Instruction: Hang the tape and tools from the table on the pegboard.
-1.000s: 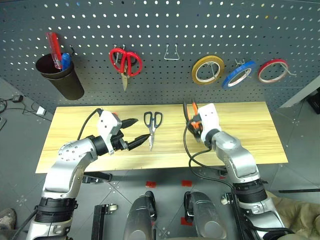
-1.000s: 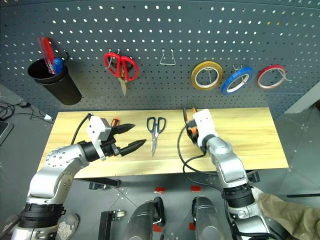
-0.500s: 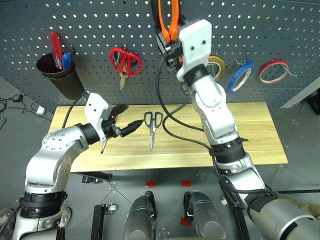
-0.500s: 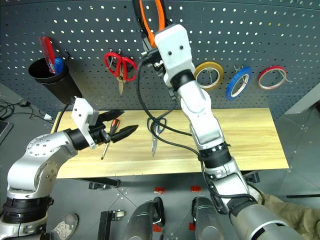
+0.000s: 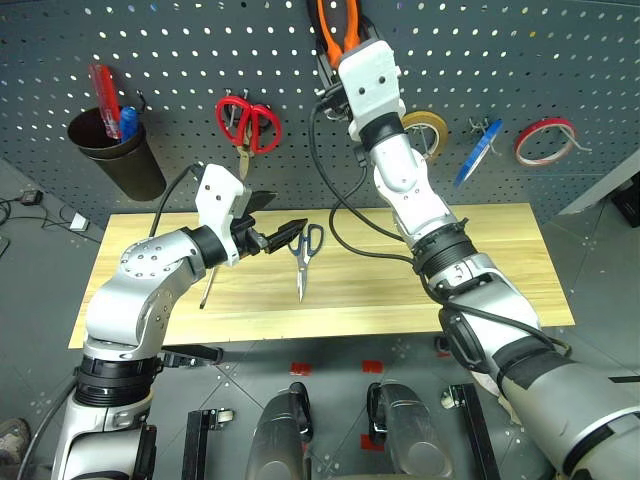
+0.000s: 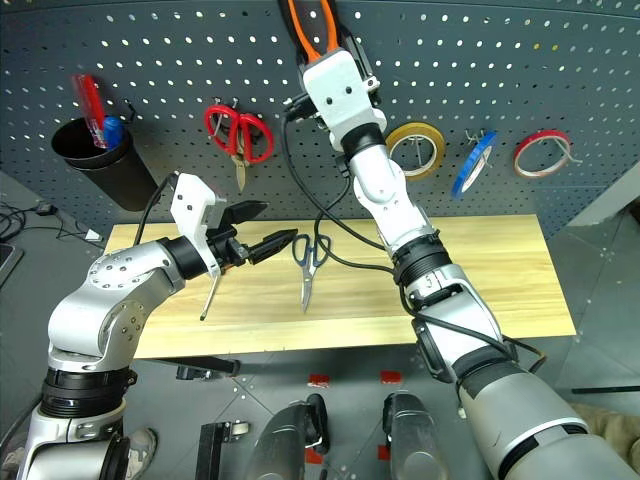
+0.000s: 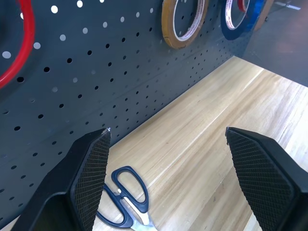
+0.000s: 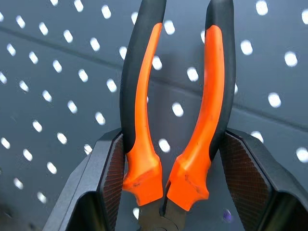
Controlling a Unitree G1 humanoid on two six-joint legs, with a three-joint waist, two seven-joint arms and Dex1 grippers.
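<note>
Two claws are at work in front of us. Our right claw point(image 8: 166, 192) is raised high against the dark grey perforated pegboard point(image 5: 180, 40), at about twelve o'clock in the head view, clamped on the orange-and-black-handled pliers point(image 5: 335, 22), whose handles point upward. Our left claw point(image 5: 275, 228) hangs over the light wooden bench point(image 5: 500, 270) at roughly nine o'clock, fingers spread wide and holding nothing.

The dark-handled scissors point(image 5: 305, 252) lie flat on the bench just beyond the left claw's tips, blades pointing toward six o'clock. The slim screwdriver point(image 6: 212, 292) lies on the bench below the left forearm; we cannot make out its handle colours.

The flat blue ring of tape point(image 5: 472, 153) hangs on a pegboard hook at about two o'clock, between the yellow tape ring point(image 5: 428, 130) and the red tape ring point(image 5: 545, 140). The red-handled scissors point(image 5: 247, 120) hang at eleven o'clock, and a black cup point(image 5: 115, 155) holding pens sits at ten o'clock.
</note>
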